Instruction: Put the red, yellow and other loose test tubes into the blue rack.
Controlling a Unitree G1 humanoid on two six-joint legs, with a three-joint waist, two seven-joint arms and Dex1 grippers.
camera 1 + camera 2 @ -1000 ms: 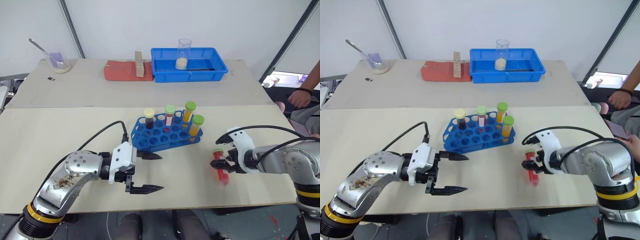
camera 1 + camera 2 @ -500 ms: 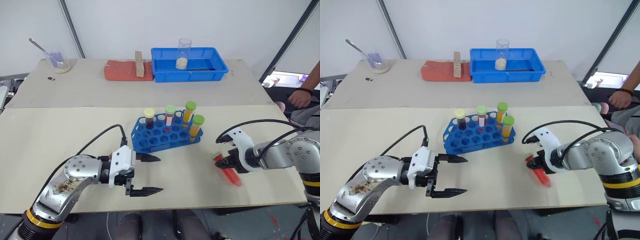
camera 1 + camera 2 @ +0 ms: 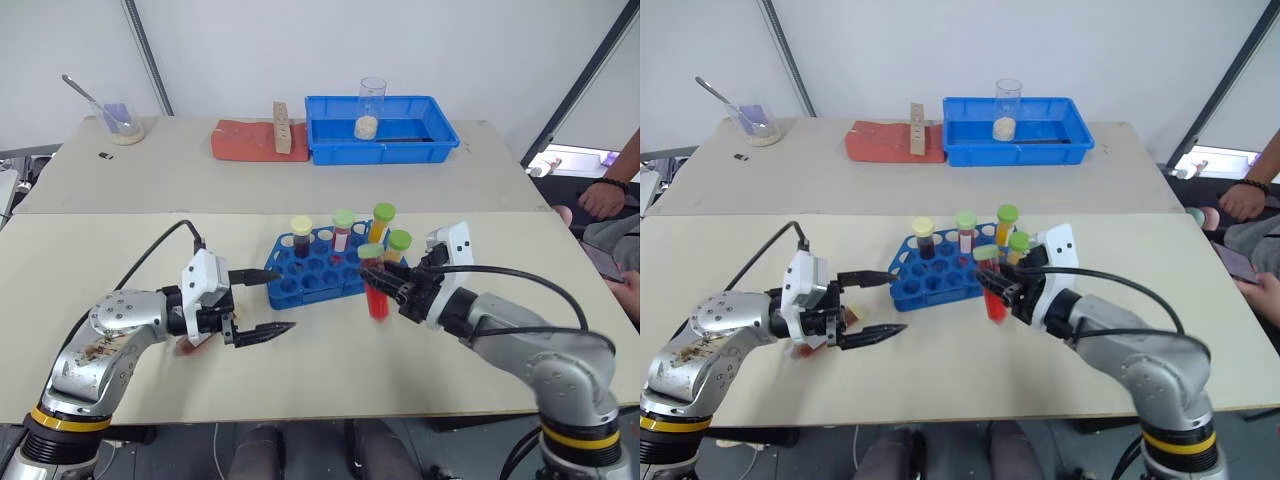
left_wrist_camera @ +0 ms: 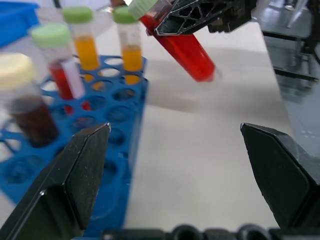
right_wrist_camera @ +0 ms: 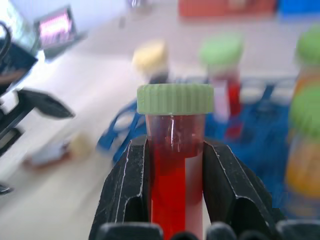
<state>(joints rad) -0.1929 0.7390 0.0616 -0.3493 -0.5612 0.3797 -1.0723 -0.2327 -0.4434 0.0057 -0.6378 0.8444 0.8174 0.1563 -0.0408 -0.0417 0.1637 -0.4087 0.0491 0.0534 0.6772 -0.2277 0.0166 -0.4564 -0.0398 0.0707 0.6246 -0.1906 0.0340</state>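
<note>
Red tube now lifted beside blue rack, four tubes inside.

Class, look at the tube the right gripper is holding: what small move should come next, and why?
Probably carry it over an empty hole and lower it in. The right gripper grips the red tube upright, cap up, just beside the blue rack, whose near holes are free.

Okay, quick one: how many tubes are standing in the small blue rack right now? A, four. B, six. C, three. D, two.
A: four capped tubes stand in the blue rack, one with a pale-yellow cap and three with green caps, while the right gripper holds a fifth, the bright red tube, beside the rack.
</note>
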